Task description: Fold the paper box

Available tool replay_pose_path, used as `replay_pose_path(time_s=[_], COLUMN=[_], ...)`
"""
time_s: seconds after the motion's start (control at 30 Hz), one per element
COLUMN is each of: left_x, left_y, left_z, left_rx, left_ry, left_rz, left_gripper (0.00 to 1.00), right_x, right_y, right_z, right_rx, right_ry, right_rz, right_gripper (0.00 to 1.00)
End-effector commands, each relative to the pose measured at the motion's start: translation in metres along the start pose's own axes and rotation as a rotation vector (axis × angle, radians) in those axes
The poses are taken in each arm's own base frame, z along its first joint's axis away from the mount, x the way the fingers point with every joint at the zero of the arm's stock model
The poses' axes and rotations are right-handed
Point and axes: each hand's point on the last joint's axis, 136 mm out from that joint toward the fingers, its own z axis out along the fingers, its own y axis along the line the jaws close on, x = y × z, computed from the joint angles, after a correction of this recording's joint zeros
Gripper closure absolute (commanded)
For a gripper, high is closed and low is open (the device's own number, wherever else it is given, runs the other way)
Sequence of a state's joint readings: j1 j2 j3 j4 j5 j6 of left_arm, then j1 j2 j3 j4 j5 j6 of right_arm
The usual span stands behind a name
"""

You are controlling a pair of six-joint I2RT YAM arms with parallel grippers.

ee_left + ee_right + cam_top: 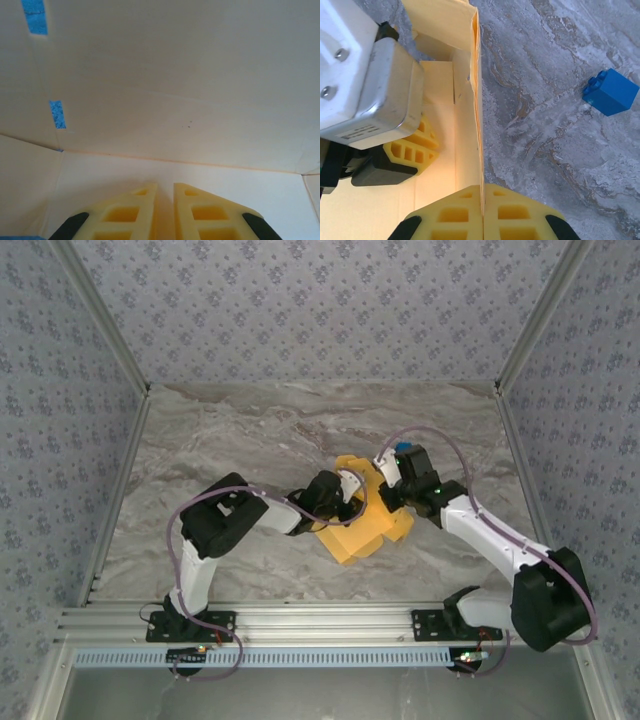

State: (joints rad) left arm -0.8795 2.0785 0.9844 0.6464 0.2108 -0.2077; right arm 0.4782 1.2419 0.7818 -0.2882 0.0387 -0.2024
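R gripper (482,200) pinching paper box (465,75) wall edge, L gripper (165,200) nearly closed inside, bare table (545,125) alongside.

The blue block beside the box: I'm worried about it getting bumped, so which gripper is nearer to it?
Right. The right gripper, jaws shut on the paper box wall, has the blue block on the table just outside. The left gripper sits inside the box, behind that wall.
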Motion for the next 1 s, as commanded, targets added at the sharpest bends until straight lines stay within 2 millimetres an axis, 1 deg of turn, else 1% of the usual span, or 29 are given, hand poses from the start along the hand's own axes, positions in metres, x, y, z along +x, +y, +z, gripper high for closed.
replay_pose_path(time_s=[0.0, 0.27, 0.7, 0.83, 0.97], left_x=[0.047, 0.052, 0.063, 0.067, 0.065], left_y=[0.010, 0.012, 0.015, 0.016, 0.016], left_z=[0.006, 0.004, 0.000, 0.000, -0.002], left_rx=[-0.033, -0.033, -0.044, -0.049, -0.053], left_ry=[0.098, 0.071, 0.038, 0.037, 0.030], left_rz=[-0.056, -0.051, 0.007, 0.031, 0.037], left_gripper=[0.84, 0.85, 0.84, 0.84, 0.84], right_x=[0.001, 0.000, 0.005, 0.004, 0.005], right_y=[0.006, 0.022, 0.048, 0.051, 0.048], right_z=[0.000, -0.002, 0.004, 0.005, 0.003], right_rx=[0.040, 0.115, 0.126, 0.133, 0.150], right_ry=[-0.023, -0.035, -0.016, -0.014, -0.006], right_rz=[-0.033, -0.113, -0.164, -0.176, -0.185], right_gripper=[1.00, 1.00, 1.00, 1.00, 1.00])
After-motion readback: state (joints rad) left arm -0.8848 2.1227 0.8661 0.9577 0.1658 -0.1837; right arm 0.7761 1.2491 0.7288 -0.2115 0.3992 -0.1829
